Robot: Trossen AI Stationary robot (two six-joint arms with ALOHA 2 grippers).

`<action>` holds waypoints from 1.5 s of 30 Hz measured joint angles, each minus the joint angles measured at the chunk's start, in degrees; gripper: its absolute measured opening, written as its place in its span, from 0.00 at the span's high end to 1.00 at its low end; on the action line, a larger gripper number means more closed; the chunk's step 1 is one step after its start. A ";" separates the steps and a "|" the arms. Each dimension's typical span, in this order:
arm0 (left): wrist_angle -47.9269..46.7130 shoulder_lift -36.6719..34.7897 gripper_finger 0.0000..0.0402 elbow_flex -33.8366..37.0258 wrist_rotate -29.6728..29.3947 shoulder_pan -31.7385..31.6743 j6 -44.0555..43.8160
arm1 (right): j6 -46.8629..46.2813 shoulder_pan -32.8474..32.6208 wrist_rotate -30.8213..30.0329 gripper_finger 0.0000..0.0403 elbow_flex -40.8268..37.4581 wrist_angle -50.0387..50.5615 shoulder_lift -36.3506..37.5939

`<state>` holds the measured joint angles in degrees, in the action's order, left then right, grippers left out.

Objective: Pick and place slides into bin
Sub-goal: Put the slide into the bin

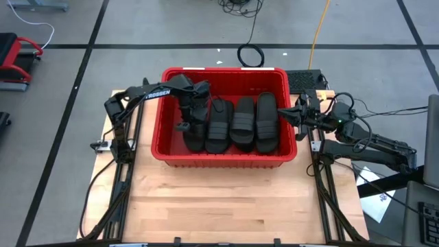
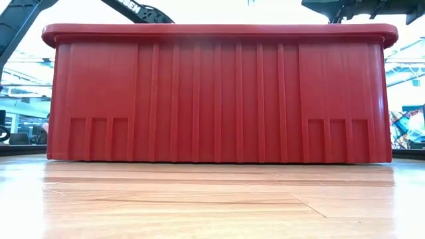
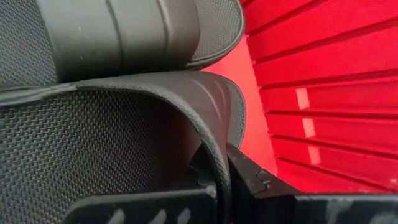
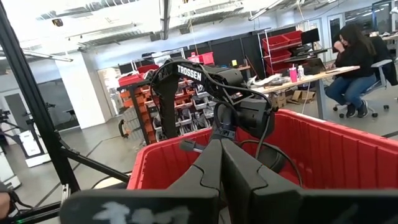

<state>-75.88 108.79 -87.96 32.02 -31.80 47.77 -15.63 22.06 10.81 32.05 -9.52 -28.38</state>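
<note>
My left tool (image 1: 186,125) is pinched on a slide's (image 1: 194,135) strap inside the bin (image 1: 164,147), toe-down; right tool (image 1: 300,114) shut, empty, over the right rim.

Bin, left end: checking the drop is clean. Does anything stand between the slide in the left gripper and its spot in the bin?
Nothing visible does. The left gripper is down inside the bin, shut on the slide at its left end; other slides lie alongside, toward the right.

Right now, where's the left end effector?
In the high view, the left end effector is down inside the bin, at its left end, shut on the leftmost slide.
</note>
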 joint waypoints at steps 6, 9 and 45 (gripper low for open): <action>2.18 0.00 0.98 0.00 -4.81 0.72 -0.10 | -1.44 0.00 0.00 1.00 0.00 -0.02 0.09; 3.18 0.00 0.95 0.00 -6.64 1.19 -0.55 | -1.67 0.00 0.02 1.00 0.00 -0.04 0.25; 4.51 -0.09 0.25 -4.41 -10.14 0.71 -14.80 | -3.30 -0.02 1.68 1.00 0.00 -0.07 2.19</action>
<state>-71.36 108.71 -92.37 21.88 -31.09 32.97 -18.92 22.04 12.49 32.05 -9.58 -26.20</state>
